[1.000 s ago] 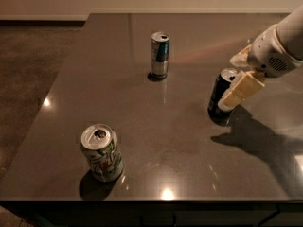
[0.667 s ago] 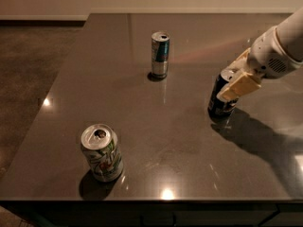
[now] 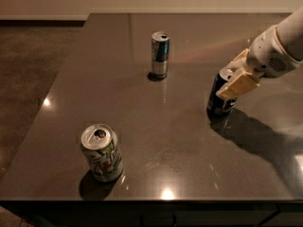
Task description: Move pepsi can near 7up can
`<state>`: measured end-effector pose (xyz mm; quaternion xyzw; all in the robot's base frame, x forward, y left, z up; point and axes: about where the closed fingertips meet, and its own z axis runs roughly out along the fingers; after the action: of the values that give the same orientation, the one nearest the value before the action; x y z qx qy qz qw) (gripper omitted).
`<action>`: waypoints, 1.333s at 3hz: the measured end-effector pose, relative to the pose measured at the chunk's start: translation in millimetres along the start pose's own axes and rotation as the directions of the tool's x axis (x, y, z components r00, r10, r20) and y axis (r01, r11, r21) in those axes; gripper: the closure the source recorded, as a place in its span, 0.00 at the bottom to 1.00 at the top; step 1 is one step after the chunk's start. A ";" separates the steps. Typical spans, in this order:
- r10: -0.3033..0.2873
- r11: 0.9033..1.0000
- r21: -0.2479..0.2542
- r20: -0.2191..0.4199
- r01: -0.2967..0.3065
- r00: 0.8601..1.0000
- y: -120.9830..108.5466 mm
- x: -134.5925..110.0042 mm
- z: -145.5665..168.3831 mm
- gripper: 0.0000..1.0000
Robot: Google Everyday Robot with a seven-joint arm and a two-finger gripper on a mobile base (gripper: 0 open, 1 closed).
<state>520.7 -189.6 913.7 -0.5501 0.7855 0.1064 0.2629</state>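
Observation:
The pepsi can point(image 3: 218, 98), dark navy with a silver top, stands on the right side of the dark table point(image 3: 165, 141). My gripper point(image 3: 233, 75) reaches in from the right and is around the can's upper part. One tan finger point(image 3: 239, 85) lies against its near side and the other is behind its top, so the gripper is shut on the can. The can's base rests on the table. The 7up can point(image 3: 102, 152), white with green markings, stands upright at the front left, far from the pepsi can.
A slimmer silver-and-blue can point(image 3: 160, 55) stands upright at the back middle of the table. The table's left edge point(image 3: 52, 86) drops to a carpeted floor. The front edge is close below the 7up can.
My gripper has moved a little left and closed in around the top of the pepsi can. The can has barely shifted. The other two cans have not moved.

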 end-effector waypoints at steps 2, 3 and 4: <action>-0.134 0.988 -0.062 0.072 0.139 0.988 34.6 -44.7 -13.5 1.00; -0.223 0.967 -0.101 0.110 0.234 0.969 65.0 -67.0 -17.6 1.00; -0.310 0.933 -0.145 0.149 0.331 0.939 101.5 -89.8 -13.4 1.00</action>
<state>446.3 -85.4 960.1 -0.6834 0.6557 0.1615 0.2774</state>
